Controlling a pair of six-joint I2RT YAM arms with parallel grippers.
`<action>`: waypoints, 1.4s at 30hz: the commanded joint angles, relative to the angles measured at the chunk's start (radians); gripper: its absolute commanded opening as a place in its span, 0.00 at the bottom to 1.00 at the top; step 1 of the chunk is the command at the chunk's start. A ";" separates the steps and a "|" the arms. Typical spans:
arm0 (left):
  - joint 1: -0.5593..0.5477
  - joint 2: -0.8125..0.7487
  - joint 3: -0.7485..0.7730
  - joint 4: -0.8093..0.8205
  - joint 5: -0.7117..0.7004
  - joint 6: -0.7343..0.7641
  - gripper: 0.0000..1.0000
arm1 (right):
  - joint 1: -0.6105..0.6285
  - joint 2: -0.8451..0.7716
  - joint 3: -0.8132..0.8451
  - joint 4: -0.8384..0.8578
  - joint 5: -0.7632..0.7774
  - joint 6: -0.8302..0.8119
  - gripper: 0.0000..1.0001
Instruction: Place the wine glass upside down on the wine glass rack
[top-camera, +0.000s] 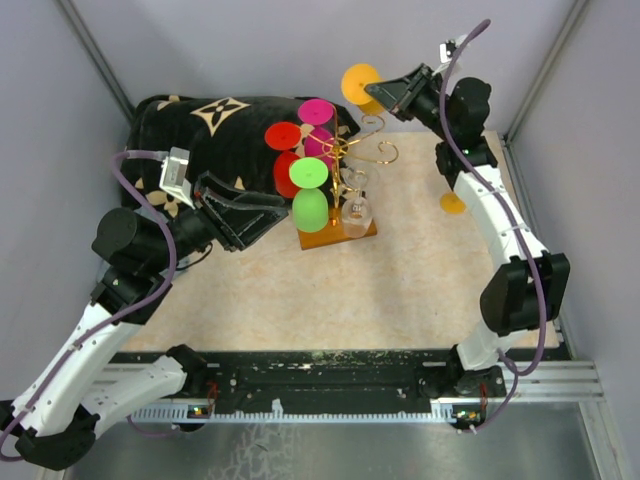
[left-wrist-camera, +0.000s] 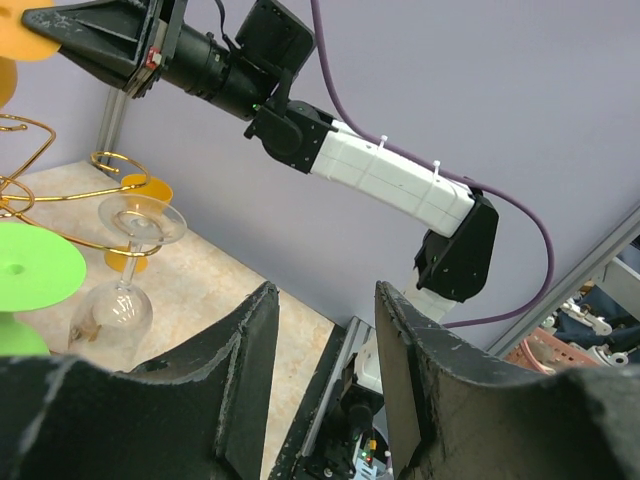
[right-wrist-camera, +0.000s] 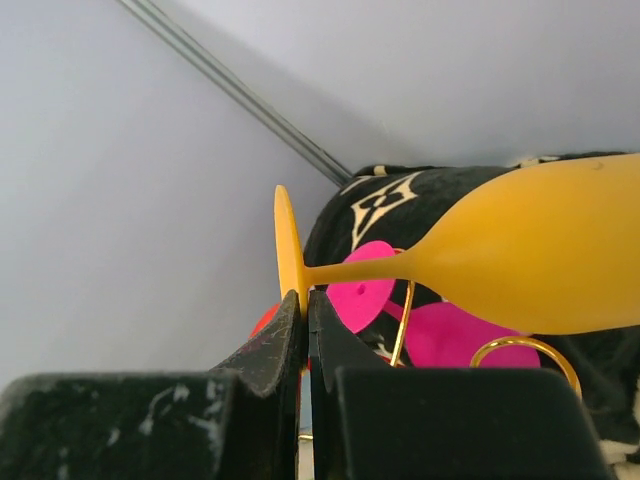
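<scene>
- While the right hand (right-wrist-camera: 307, 312) pinches the orange wine glass (right-wrist-camera: 530, 255) by the edge of its foot, its fingers sit nearly closed. The foot's underside stays free to catch a wire.
- Glass is foot-up, bowl-down, in the air beyond the wine glass rack (top-camera: 328, 240) and not touching it. Judged ready for hanging.
- Green glass (top-camera: 310, 195), red glass (top-camera: 283, 135), pink glass (top-camera: 316, 112) and clear glass (top-camera: 357, 210) already hang inverted. The gold curls (top-camera: 385, 152) on the far right look free, so they are the likely target.
- Left hand (left-wrist-camera: 322, 300) is open and empty, left of the rack over the counter (top-camera: 420, 270), out of the way.
</scene>
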 joint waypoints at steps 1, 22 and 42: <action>0.003 -0.011 0.006 0.014 -0.010 0.011 0.49 | -0.031 0.020 0.066 0.063 -0.074 0.107 0.00; 0.002 -0.010 0.000 0.015 -0.007 0.006 0.49 | -0.062 0.129 0.086 0.075 -0.188 0.238 0.00; 0.003 -0.011 -0.016 0.036 -0.004 -0.015 0.50 | -0.073 0.122 0.072 -0.024 -0.289 0.205 0.00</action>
